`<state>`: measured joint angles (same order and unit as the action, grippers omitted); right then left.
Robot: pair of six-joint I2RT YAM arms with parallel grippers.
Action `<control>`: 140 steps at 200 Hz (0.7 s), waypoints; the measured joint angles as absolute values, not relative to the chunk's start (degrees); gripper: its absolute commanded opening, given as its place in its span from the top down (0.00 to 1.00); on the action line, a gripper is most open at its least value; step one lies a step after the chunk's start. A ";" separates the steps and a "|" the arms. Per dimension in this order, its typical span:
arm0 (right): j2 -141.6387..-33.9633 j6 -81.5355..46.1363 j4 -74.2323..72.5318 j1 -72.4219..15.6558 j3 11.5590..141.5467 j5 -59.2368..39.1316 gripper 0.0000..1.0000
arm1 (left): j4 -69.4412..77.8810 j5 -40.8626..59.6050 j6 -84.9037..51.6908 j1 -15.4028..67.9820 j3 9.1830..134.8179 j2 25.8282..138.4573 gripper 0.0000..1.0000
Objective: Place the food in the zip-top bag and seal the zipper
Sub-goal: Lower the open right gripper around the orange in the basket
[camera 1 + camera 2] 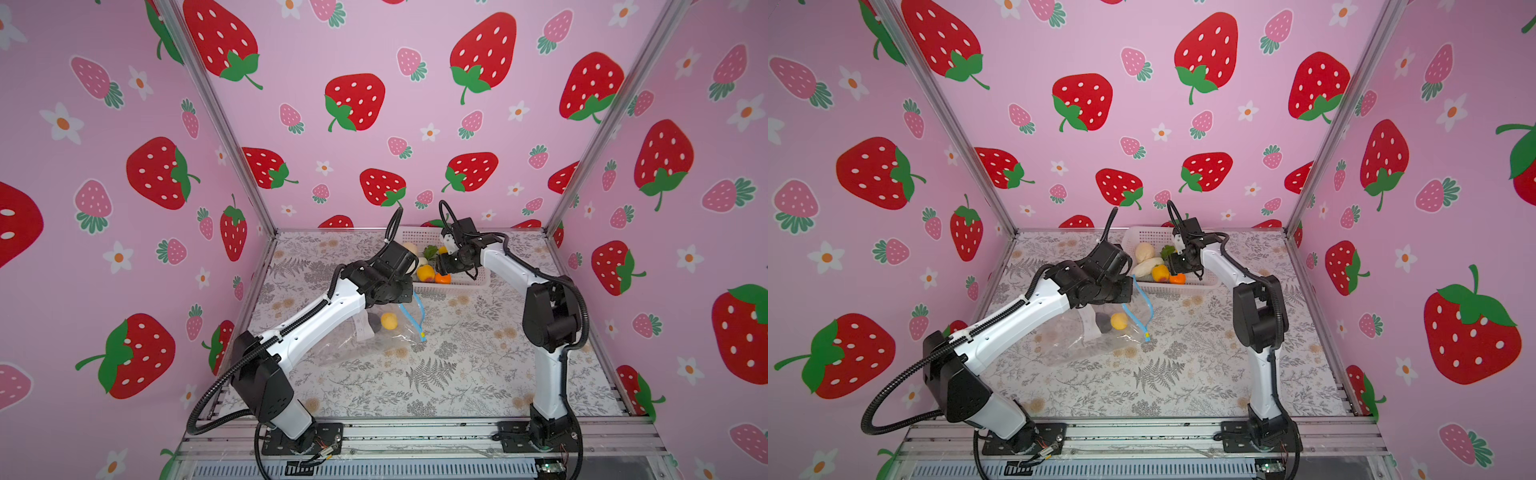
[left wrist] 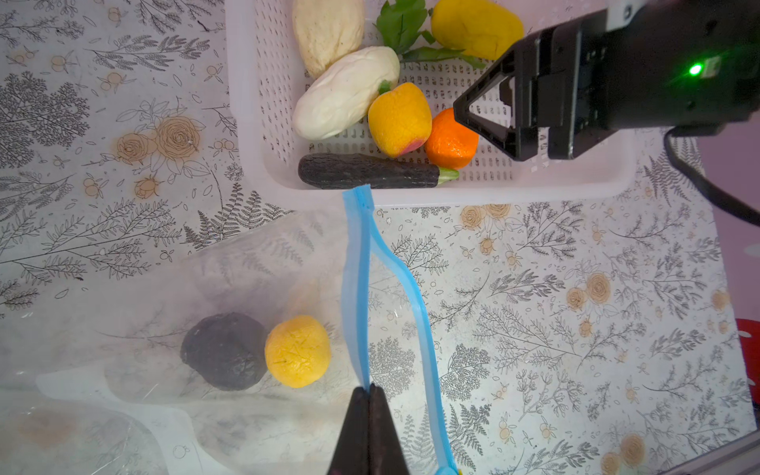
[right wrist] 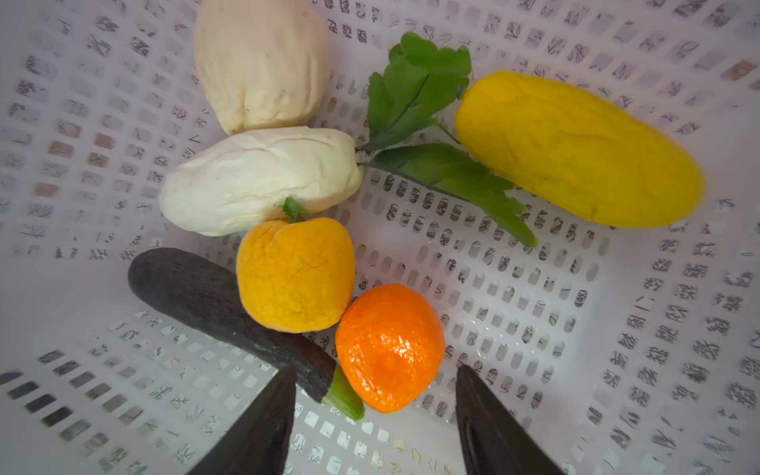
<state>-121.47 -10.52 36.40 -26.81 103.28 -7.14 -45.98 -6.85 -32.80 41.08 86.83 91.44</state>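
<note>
Bag (image 2: 246, 288) flat on table (image 2: 534, 308), mouth gaping: one zipper (image 2: 357, 288) lip pinched tight in left gripper (image 2: 370, 388), other lip bowed away from it. Dark piece (image 2: 224, 351) and yellow ball (image 2: 298, 351) inside, just beside pinch. Right gripper (image 3: 374, 370) spread wide in basket (image 2: 255, 103), orange (image 3: 388, 345) below and ahead of fingertips, eggplant (image 3: 226, 304) tip beside one finger. Open floral tabletop beyond bowed lip; strawberry walls (image 1: 374, 104) around.

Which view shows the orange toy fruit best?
The right wrist view: the orange fruit is large, sharp and whole. In the left wrist view the right tool covers part; in both top views it is tiny.
</note>
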 measured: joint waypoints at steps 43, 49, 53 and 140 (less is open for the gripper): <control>-125.21 -10.39 39.09 -26.37 107.39 -7.11 0.33 | -45.95 -6.83 -32.82 41.08 87.02 91.46 1.00; -125.56 -10.37 39.38 -26.35 107.85 -7.11 0.33 | -45.95 -6.83 -32.82 41.08 87.09 91.50 1.00; -125.80 -10.37 39.66 -26.33 108.22 -7.14 0.33 | -45.98 -6.83 -32.82 41.08 87.15 91.53 1.00; -128.99 -9.98 42.94 -25.76 111.42 -7.81 0.31 | -45.89 -6.33 -32.82 40.71 88.18 92.38 1.00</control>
<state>-128.99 -9.98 42.94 -25.76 111.42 -7.81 -45.89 -6.33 -32.82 40.71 88.18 92.38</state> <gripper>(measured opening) 0.686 0.047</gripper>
